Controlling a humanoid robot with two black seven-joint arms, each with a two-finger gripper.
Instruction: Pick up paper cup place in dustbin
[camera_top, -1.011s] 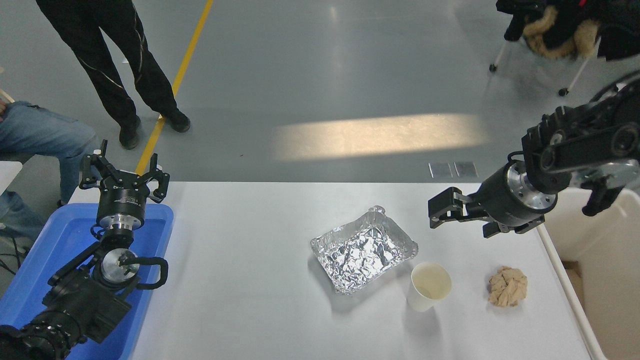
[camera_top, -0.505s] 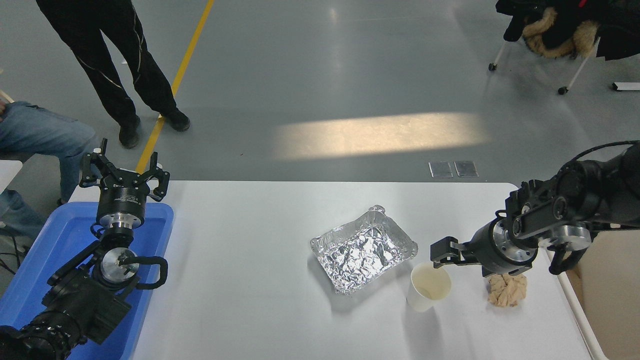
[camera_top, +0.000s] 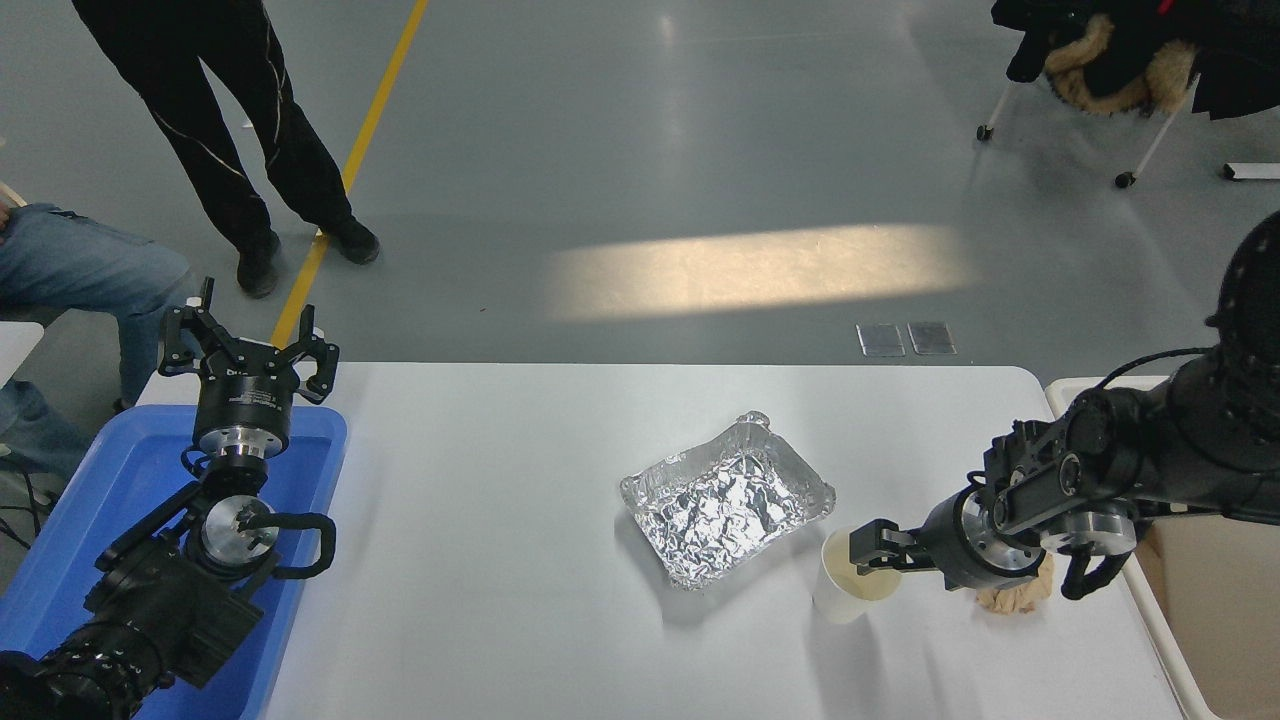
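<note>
Head view. Setting: grey floor with a yellow line (camera_top: 352, 160); a standing person (camera_top: 240, 130) in black trousers and a seated person's jeans-clad leg (camera_top: 90, 270) were beyond the far left corner of the white tabletop (camera_top: 500, 600).

Landmark: foil tray (camera_top: 727, 512), crinkled, lay on the tabletop.

Paper cup (camera_top: 845, 590): white, upright, stood on the tabletop just right of and nearer than the foil tray.

Right end effector (camera_top: 868, 560): reached in from the right, fingertips at the paper cup's rim, one finger apparently over the mouth; whether clenched on the rim could not be told.

Tan paper ball (camera_top: 1015, 595): right of the paper cup, partly hidden under the right wrist.

Dustbin (camera_top: 1180, 560): cream-white, beyond the tabletop's right edge, well right of the foil tray.

Left end effector (camera_top: 245, 350): released, fingers spread, parked over a blue tray (camera_top: 110, 490) far left of the foil tray.
</note>
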